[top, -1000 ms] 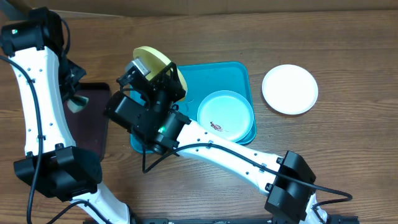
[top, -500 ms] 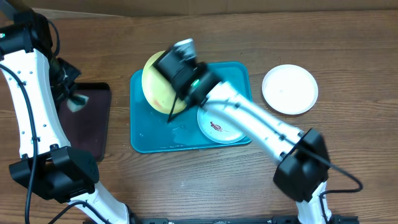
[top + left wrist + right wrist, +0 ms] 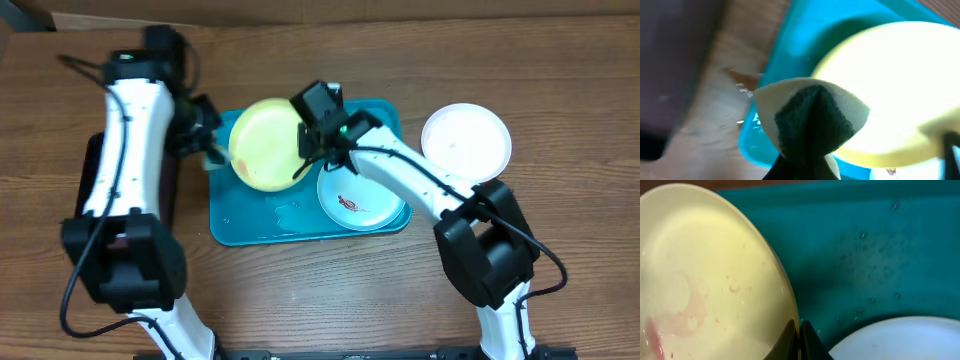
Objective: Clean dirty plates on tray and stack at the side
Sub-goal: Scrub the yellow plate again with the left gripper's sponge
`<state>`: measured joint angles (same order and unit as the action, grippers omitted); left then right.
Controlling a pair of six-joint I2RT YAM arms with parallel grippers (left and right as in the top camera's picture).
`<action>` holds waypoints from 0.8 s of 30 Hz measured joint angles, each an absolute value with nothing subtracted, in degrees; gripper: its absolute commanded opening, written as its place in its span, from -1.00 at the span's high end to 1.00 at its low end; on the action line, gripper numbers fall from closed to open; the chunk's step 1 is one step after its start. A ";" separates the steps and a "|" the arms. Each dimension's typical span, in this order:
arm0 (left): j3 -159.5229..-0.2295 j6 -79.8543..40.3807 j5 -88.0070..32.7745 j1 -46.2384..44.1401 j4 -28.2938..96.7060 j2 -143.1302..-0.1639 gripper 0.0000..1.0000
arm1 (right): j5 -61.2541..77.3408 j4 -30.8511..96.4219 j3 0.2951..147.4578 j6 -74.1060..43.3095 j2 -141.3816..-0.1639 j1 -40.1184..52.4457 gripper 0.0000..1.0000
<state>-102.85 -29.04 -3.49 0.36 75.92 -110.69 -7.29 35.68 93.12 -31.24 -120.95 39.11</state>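
- My right gripper (image 3: 800,332) pinches the yellow-green plate (image 3: 705,280) by its rim, tilted over the tray (image 3: 865,245). It is wet, with a pink smear.
- My left gripper (image 3: 207,151) clamps a sponge (image 3: 810,117) beside the plate.
- The smeared light blue plate (image 3: 362,197) lies in the tray.
- The white plate (image 3: 466,143) sits outside the tray.

Seemingly tilted yellow-green plate (image 3: 262,145), blue plate (image 3: 376,194) on tray (image 3: 250,222)

No text, label, brand mark, number or sign could be read in any of the three views. The yellow-green plate (image 3: 262,150), the light blue plate (image 3: 365,205), the white plate (image 3: 466,143) and the tray (image 3: 240,225) all showed plain surfaces with no legible marking.
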 measured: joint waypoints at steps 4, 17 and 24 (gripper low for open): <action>-102.45 -28.05 -4.12 -3.20 73.47 -110.69 0.92 | -6.66 30.98 88.55 -33.26 -120.95 39.38 0.93; -102.45 -27.14 -10.41 -5.65 70.78 -118.65 0.91 | -6.26 27.20 86.06 -37.71 -120.95 39.38 0.93; -102.39 -23.53 -12.43 -5.65 70.15 -124.07 0.91 | -3.86 27.86 86.06 -38.37 -120.95 39.31 0.93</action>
<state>-102.39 -23.53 -12.43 -5.65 70.15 -124.07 -3.86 27.86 86.06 -38.37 -120.95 39.31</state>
